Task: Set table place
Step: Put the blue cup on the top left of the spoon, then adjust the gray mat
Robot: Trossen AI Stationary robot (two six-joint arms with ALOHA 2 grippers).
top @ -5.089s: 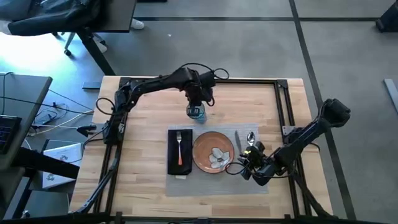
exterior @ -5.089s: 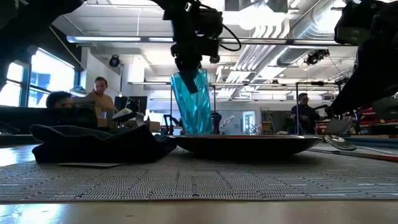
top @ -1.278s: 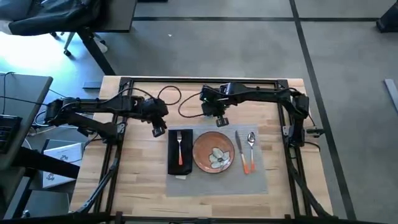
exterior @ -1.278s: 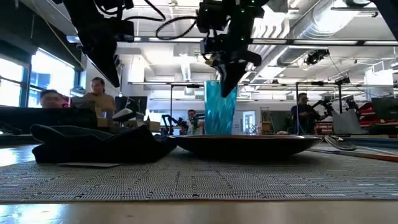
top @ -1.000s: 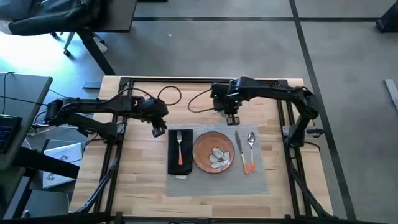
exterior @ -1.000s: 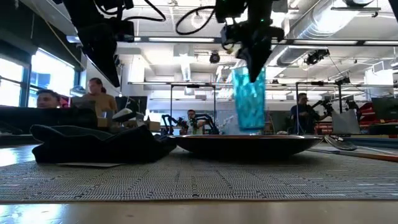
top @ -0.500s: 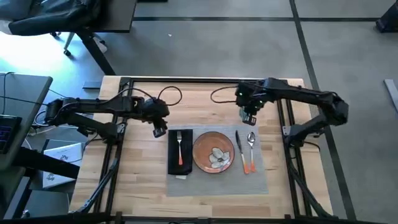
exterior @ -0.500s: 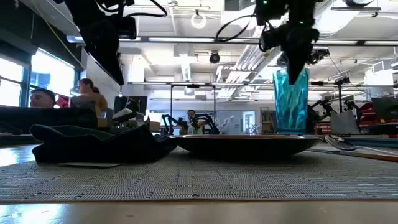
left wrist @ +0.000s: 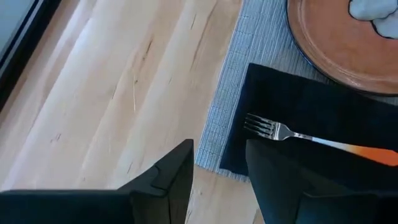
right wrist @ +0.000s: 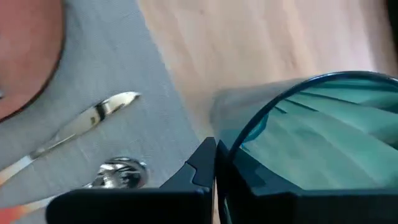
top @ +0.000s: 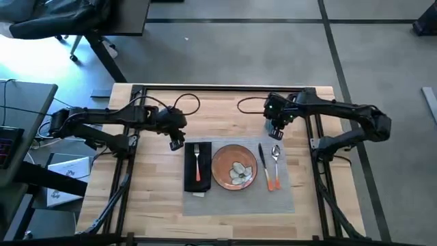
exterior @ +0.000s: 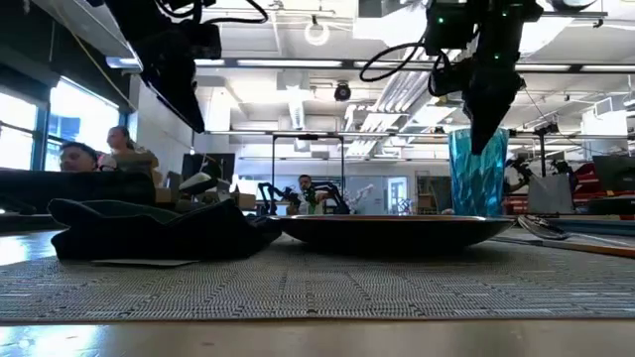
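Here the light-wood surface (top: 157,198) carries a grey mat (top: 232,198) with a black napkin (top: 191,179) and a fork (top: 198,162) on it, an orange-brown plate (top: 234,165) beside that, then a knife (top: 263,164) and spoon (top: 275,156). The right tool (top: 274,130) sits just beyond the spoon's bowl, pinching the rim of a teal glass (exterior: 478,175), which stands upright near the mat's far right corner. The left tool (top: 175,144) hovers near the napkin's far left corner, its fingers (left wrist: 171,180) spread. Beyond lies a workshop with ceiling ducts, where people (exterior: 124,154) sit at desks.
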